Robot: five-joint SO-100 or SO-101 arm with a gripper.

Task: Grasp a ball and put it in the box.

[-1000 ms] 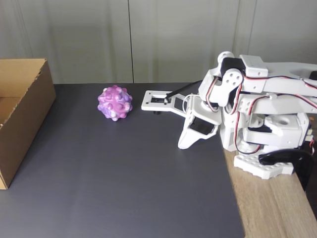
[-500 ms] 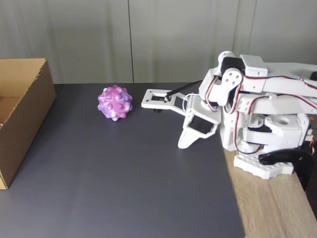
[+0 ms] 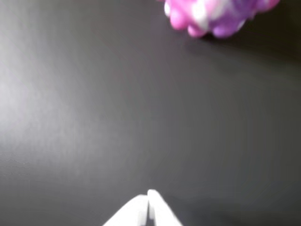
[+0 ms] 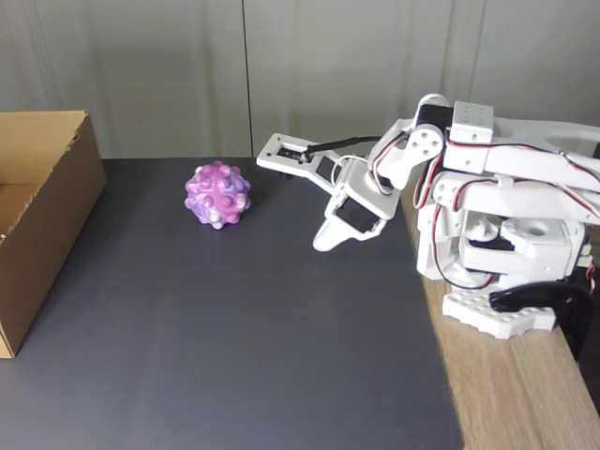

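Note:
The bumpy pink, purple and white ball (image 4: 217,195) rests on the dark mat, well right of the brown cardboard box (image 4: 52,220) at the left edge of the fixed view. My gripper (image 4: 266,155) hovers above the mat, a little right of the ball and slightly higher, pointing left. Its white fingertips (image 3: 141,207) meet in the wrist view, so the gripper (image 3: 148,195) is shut with nothing in it. From the wrist, the ball (image 3: 218,16) sits at the top edge, up and to the right of the tips, partly cut off.
The dark mat (image 4: 234,337) covers most of the table. A bare wooden strip (image 4: 511,394) runs along the right, carrying the arm's white base (image 4: 506,253) and a black clamp (image 4: 539,300). A grey wall stands behind.
The arm has lifted off the mat and swung up and left, bringing the shut gripper closer to the ball. Ball and box have not moved.

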